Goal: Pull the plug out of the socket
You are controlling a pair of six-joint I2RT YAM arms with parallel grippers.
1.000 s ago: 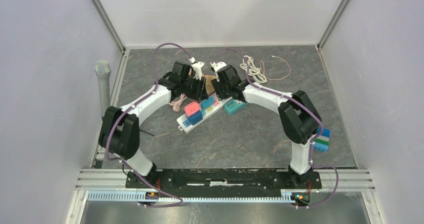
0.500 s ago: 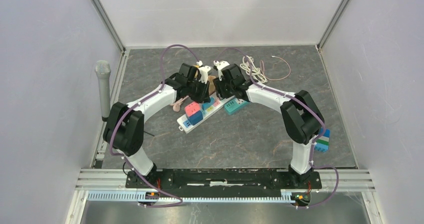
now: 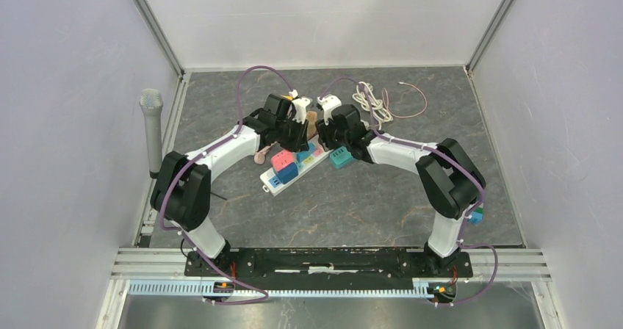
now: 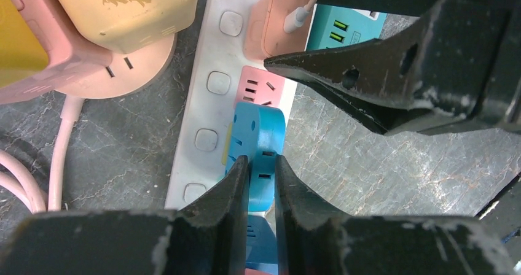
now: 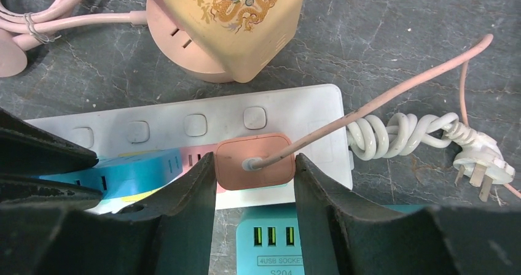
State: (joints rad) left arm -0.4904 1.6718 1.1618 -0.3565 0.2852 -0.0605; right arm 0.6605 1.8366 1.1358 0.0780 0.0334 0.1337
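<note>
Fingers, right: the right gripper (image 5: 255, 158) has its black fingers (image 5: 184, 220) set one on each flank of the salmon-pink square plug (image 5: 255, 164). Their inner faces lie against its sides with no gap showing, so it looks like a pinch.
Fingers, left: the left gripper (image 4: 261, 159) has its fingers (image 4: 227, 189) drawn almost together. The tips are at the sky-blue cube adapter, and whether they press on it or hold it cannot be told.
Task thing: the plug is seated flush in the end socket of the white plastic power strip (image 5: 295, 112). In the right wrist view its thin pink cable (image 5: 381, 97) runs off toward 2 o'clock.
Neighbours: the beige dragon-printed cube adapter (image 5: 236, 17) is at 12 o'clock of the plug. The teal USB socket block (image 5: 276, 238) is at 6 o'clock, just beside the strip. The blue adapter is at 9 o'clock.
Step in hand: the grasp appears made, but the pull has not yet begun.
Next move: it calls for a firm squeeze and a straight draw along the pins, away from the strip's face and without twisting. The left gripper is well placed to bear down so that the light strip does not rise with the plug. The cable looks slack enough not to resist.
</note>
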